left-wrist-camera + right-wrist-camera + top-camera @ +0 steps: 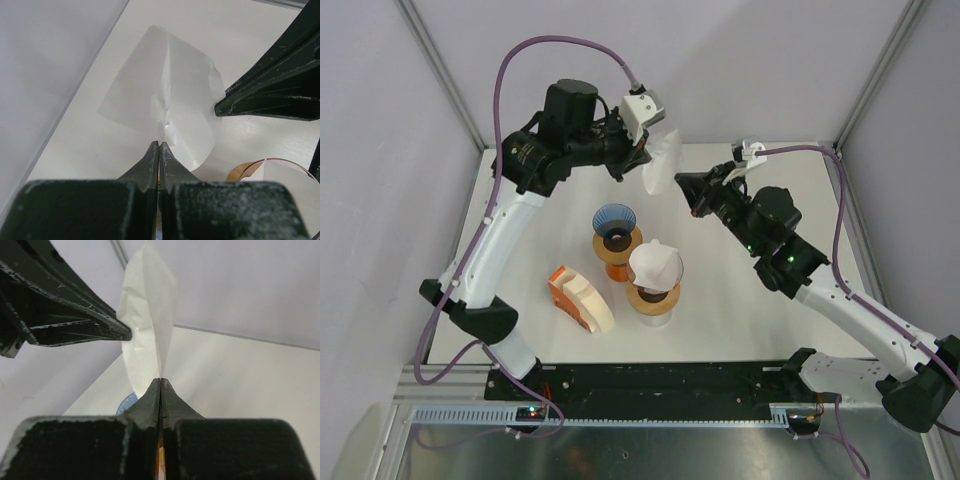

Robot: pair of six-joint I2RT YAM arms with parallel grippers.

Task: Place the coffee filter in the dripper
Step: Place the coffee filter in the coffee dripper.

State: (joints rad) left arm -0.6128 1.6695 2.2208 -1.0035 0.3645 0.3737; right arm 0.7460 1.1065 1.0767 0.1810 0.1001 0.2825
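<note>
Now the left jaws and the right jaws both pinch the coffee filter (662, 162), held in the air behind the empty blue dripper (613, 222). Probably the step is spreading it open; next, it must come down into that cone.

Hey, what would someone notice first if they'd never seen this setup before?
The white filter is held up over the far side of the table, pinched from both sides by the left gripper and the right gripper. Mid-table below it stands an empty blue dripper, beside a second dripper that already has a second filter in it.
</note>
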